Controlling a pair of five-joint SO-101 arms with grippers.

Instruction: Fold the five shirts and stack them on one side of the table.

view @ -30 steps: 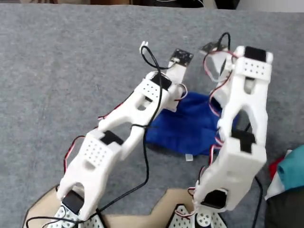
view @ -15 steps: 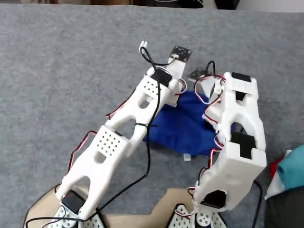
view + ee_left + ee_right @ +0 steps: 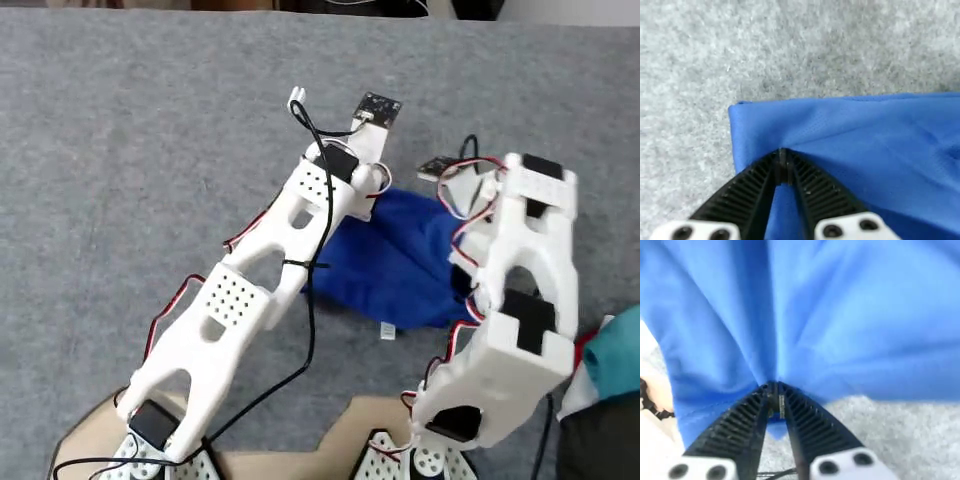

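The left arm point(image 3: 250, 290) stretches long and low from the near edge of the bench point(image 3: 120, 150) toward its middle. The right arm point(image 3: 515, 290) stands folded high beside it. The left end effector point(image 3: 782, 156) and right end effector point(image 3: 774, 388) each have their jaws pressed together, pinching the blue shirt point(image 3: 865, 140).

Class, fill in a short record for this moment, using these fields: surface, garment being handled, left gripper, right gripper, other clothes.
surface: grey table
garment being handled: blue shirt, lying on the table between the two arms
left gripper: shut on the blue shirt, near one corner
right gripper: shut on a fold of the blue shirt
other clothes: teal and red clothes at the high view's right edge
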